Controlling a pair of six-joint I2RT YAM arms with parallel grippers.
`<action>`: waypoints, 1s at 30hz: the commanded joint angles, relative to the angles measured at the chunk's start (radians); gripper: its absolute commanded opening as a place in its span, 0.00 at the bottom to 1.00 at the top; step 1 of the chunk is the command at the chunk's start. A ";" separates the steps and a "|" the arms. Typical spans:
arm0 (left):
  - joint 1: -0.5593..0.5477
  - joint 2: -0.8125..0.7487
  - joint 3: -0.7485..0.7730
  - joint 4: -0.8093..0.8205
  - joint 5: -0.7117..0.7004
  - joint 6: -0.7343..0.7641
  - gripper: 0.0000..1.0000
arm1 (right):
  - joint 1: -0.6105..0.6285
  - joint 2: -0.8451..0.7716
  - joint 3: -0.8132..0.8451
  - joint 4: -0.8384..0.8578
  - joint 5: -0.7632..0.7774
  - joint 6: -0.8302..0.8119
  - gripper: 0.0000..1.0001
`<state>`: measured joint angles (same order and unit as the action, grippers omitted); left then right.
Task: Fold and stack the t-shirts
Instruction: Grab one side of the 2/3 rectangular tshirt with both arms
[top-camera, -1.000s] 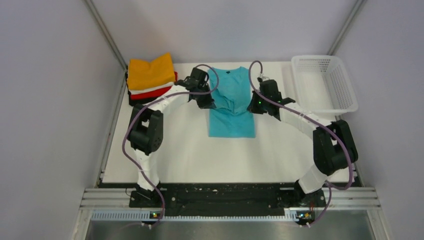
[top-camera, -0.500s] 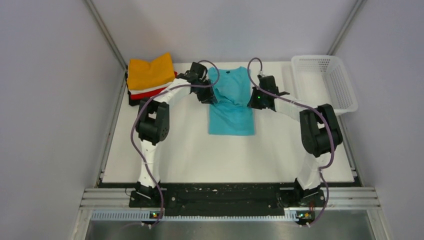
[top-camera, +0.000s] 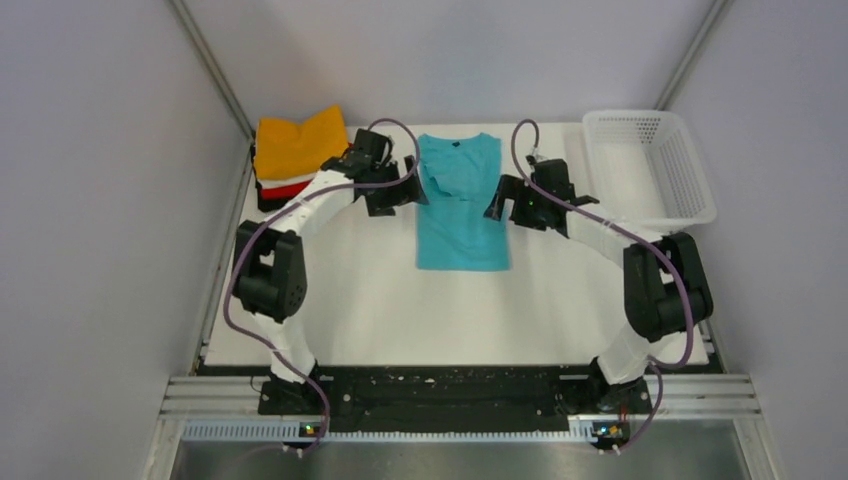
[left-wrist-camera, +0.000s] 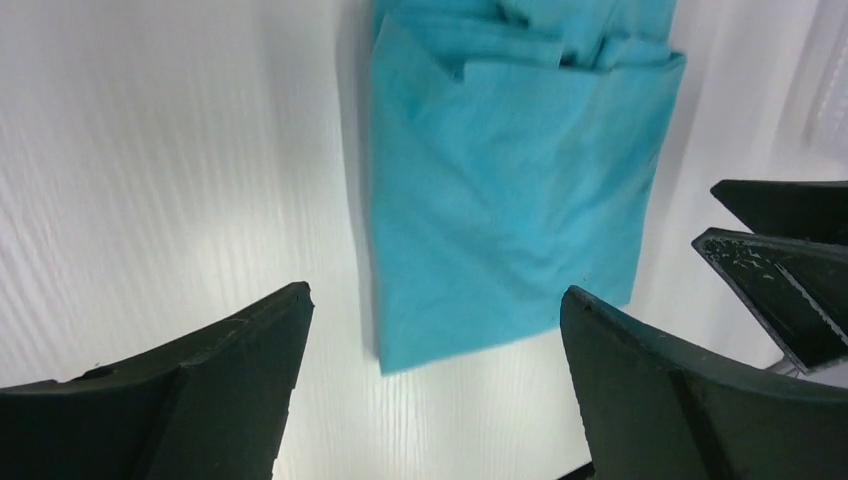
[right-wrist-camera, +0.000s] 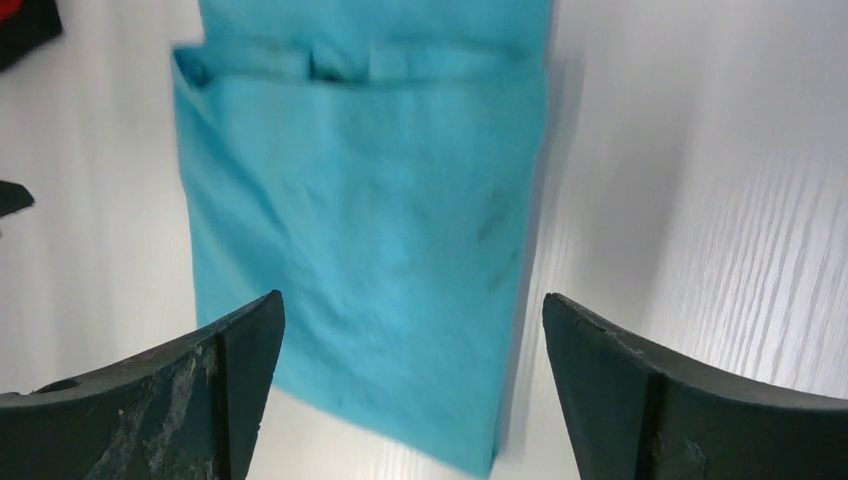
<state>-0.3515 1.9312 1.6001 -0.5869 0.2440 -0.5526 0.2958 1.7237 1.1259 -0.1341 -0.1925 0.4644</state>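
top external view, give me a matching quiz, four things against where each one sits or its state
1 teal t-shirt
2 orange t-shirt
3 basket
4 left gripper

A far right corner
B far left corner
C open, just left of the teal shirt
D flat in the middle

Pairs: 1-D, 2-B, 3-A, 4-C

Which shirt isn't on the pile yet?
The teal shirt, lying alone in the middle; the rest form the pile at far left, orange shirt on top.
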 joint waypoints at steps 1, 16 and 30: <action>-0.008 -0.189 -0.259 0.107 0.016 -0.055 0.99 | -0.005 -0.143 -0.183 -0.007 -0.096 0.048 0.99; -0.080 -0.099 -0.489 0.290 0.069 -0.189 0.68 | -0.005 -0.160 -0.383 0.056 -0.096 0.112 0.71; -0.105 -0.036 -0.522 0.270 0.054 -0.187 0.30 | -0.005 -0.110 -0.435 0.115 -0.108 0.135 0.39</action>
<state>-0.4427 1.8614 1.1069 -0.2977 0.3336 -0.7536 0.2958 1.5753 0.7177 -0.0307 -0.3115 0.5961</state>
